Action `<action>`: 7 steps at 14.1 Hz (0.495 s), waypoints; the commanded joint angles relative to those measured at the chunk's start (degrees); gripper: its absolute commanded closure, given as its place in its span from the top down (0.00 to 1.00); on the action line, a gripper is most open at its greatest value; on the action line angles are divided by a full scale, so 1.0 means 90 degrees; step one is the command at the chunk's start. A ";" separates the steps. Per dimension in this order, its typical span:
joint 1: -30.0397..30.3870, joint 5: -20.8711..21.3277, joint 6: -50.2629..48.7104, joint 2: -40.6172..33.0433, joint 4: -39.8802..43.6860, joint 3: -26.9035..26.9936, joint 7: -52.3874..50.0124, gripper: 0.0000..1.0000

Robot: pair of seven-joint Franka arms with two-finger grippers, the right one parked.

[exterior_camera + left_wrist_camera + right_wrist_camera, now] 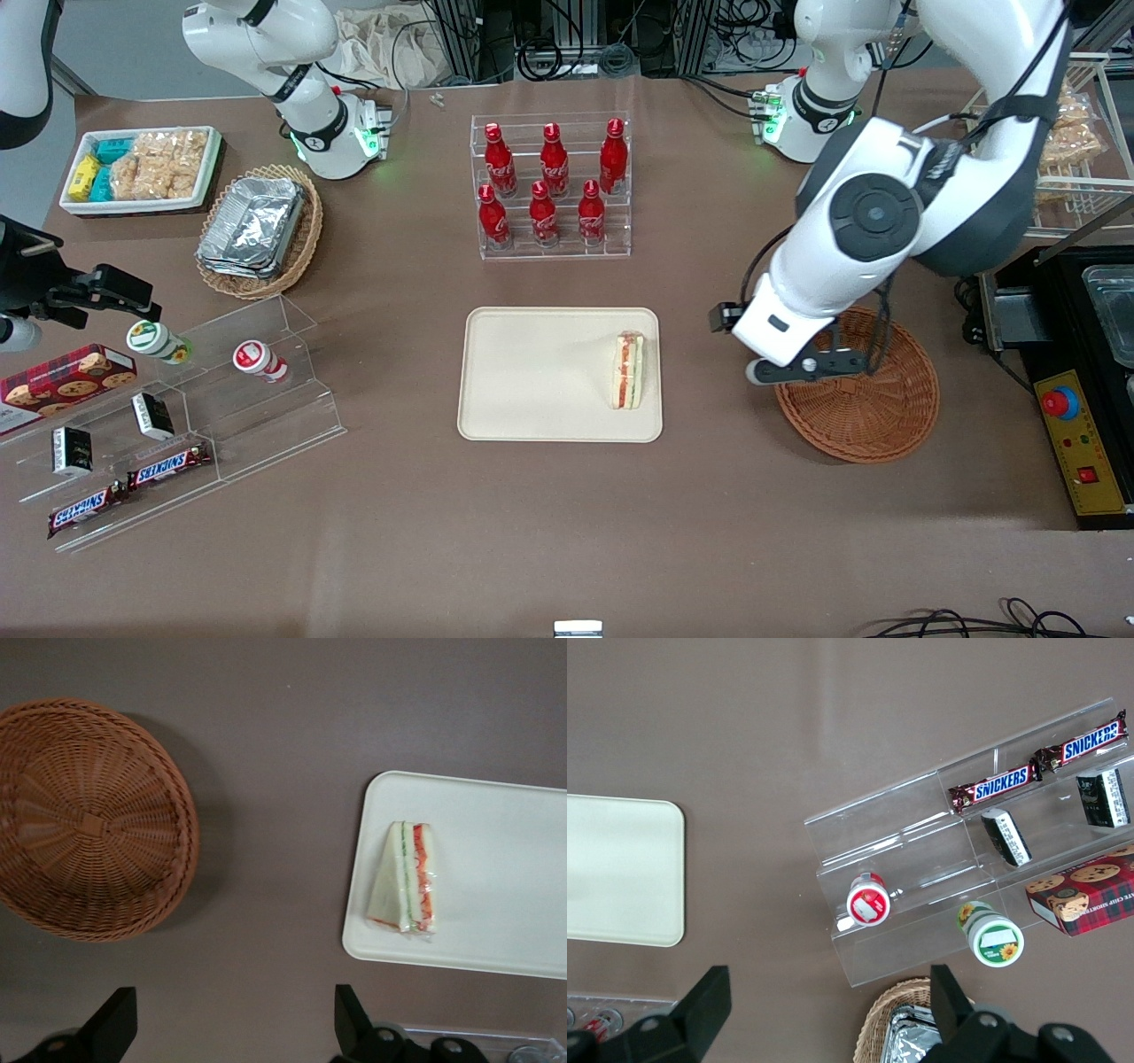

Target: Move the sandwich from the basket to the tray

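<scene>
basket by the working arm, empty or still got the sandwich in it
Empty: the basket shows bare weave, the sandwich lies on the tray, and the gripper hangs open.

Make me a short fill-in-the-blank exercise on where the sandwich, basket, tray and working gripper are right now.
1. The sandwich lies on the ____.
2. The basket holds ____.
3. The gripper hangs with its fingers ____, gripping nothing.
4. The sandwich sits near the tray edge closest to the ____.

Missing words: tray; nothing; open; basket
</scene>
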 commanded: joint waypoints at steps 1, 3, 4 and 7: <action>-0.0002 -0.0180 -0.0069 -0.0720 -0.0588 0.0415 0.0822 1.00; -0.0226 -0.0617 -0.0059 -0.1209 -0.0940 0.1068 0.1592 1.00; -0.0343 -0.0832 -0.0049 -0.1472 -0.1154 0.1497 0.2119 1.00; -0.0529 -0.1030 0.0058 -0.2118 -0.1819 0.2620 0.3847 1.00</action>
